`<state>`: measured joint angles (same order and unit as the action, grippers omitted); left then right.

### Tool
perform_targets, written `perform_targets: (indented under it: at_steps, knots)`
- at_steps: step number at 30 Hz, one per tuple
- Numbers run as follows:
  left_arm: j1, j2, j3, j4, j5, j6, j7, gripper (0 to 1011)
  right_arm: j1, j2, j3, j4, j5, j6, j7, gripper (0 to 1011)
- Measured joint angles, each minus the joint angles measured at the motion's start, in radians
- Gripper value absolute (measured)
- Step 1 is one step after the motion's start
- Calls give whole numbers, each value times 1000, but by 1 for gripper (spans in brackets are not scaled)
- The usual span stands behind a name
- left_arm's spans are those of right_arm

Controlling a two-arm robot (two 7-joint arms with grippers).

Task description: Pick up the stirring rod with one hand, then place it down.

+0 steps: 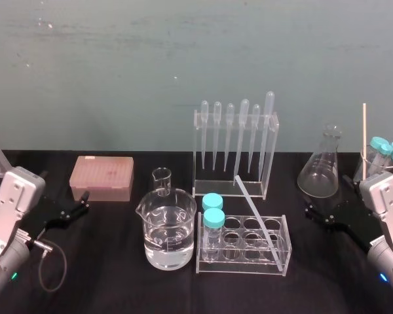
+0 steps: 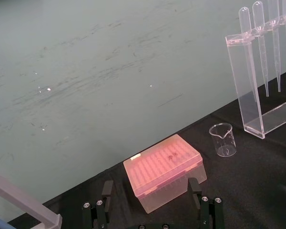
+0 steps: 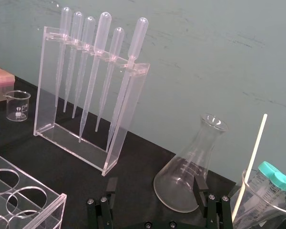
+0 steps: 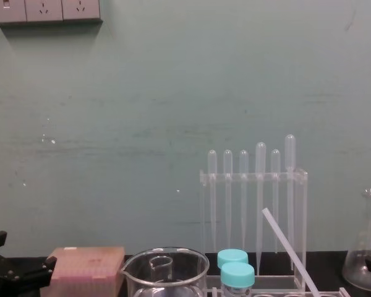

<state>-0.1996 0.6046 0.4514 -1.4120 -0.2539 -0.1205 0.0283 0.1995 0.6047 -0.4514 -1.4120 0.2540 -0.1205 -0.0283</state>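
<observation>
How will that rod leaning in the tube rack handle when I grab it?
Likely stiff: the rod is straight though propped at a slant in the tube rack. Thin and smooth-looking, so it may slip in a grip and roll once laid flat.

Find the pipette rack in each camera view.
Head view: pipette rack, centre back, behind the tube rack.
Chest view: pipette rack right of centre.
Left wrist view: pipette rack past the small beaker.
Right wrist view: pipette rack between small beaker and flask.
Shared landmark: the small beaker.
</observation>
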Motion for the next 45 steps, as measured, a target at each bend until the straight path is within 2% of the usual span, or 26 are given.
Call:
perform_targets:
  at_steps: [45]
  knots:
    - [0, 0, 0, 0, 0, 0, 0, 1000, 0, 0, 0, 0, 0, 0, 0, 1003]
